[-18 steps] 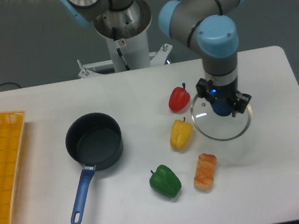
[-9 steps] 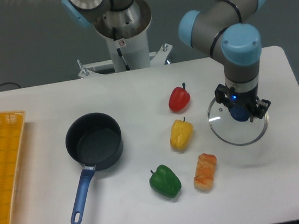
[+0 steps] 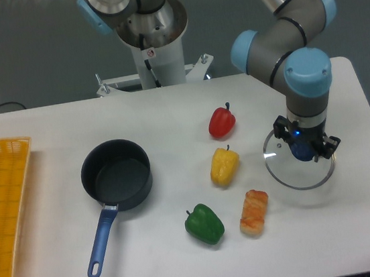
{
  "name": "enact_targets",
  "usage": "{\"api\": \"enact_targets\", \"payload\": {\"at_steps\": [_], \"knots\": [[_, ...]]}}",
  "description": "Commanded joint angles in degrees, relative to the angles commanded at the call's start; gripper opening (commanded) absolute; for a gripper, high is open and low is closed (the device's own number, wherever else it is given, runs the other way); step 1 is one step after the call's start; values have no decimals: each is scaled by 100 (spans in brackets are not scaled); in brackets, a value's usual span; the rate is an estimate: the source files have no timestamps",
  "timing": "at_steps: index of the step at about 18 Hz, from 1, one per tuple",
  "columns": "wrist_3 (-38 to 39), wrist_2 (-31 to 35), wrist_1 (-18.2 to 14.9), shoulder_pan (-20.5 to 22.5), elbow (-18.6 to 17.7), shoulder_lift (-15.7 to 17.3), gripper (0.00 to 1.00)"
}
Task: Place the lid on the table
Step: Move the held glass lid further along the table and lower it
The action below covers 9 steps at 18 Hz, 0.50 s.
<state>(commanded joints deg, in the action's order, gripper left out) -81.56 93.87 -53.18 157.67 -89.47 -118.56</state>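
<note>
The gripper (image 3: 304,148) has its jaws clamped on the blue knob of the lid (image 3: 286,172), low over the table (image 3: 169,120), right of 1 yellow pepper (image 3: 223,165).

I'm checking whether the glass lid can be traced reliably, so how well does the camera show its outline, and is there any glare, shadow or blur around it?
Camera view: the lid shows only as a thin rim ring, with the table visible through the glass; a small bright streak of glare on its left edge; a faint soft shadow below it; the gripper covers the knob; the image is slightly soft overall.
</note>
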Motion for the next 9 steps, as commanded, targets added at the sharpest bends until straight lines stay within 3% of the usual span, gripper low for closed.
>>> {"api": "enact_targets", "payload": {"at_steps": [4,9], "knots": [[-167,-149,237,79,35,-193,63],[-203,-229,282,114,184,-369,63]]}}
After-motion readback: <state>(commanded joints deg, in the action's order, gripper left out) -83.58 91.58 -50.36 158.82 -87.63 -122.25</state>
